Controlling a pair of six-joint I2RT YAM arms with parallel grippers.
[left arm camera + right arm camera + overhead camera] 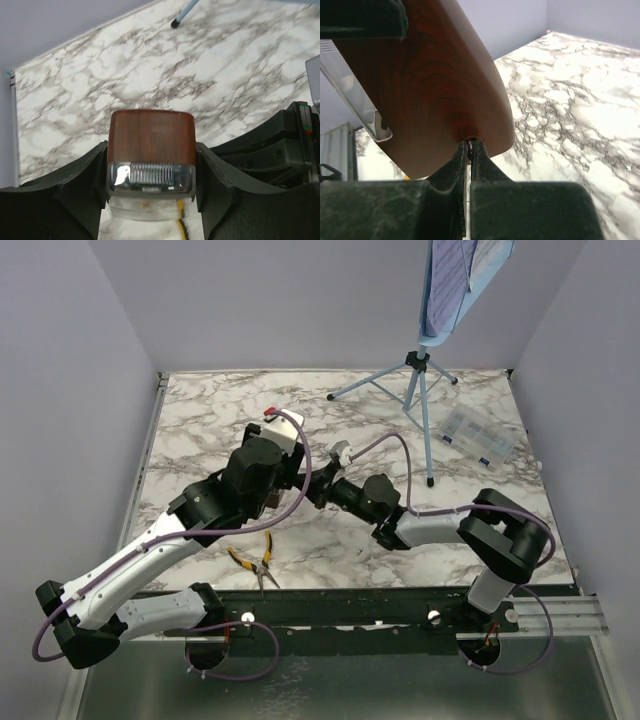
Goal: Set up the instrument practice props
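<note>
The brown metronome (151, 135) has a wooden body and a clear front. My left gripper (151, 150) is shut on it, one finger on each side, and holds it above the table. In the top view only a brown sliver of the metronome (272, 502) shows under the left gripper (262, 490). My right gripper (470, 147) has come in from the right. Its tips are pinched shut on a small stub on the metronome's wooden side (440, 85). The light blue music stand (417, 370) is at the back right, with the sheet of music (455, 270) on its desk.
Yellow-handled pliers (250, 562) lie near the front edge, under the held metronome. A clear plastic box (478, 435) sits at the right, beside the stand's leg. One stand foot (176, 22) shows in the left wrist view. The right arm (295, 145) is close alongside.
</note>
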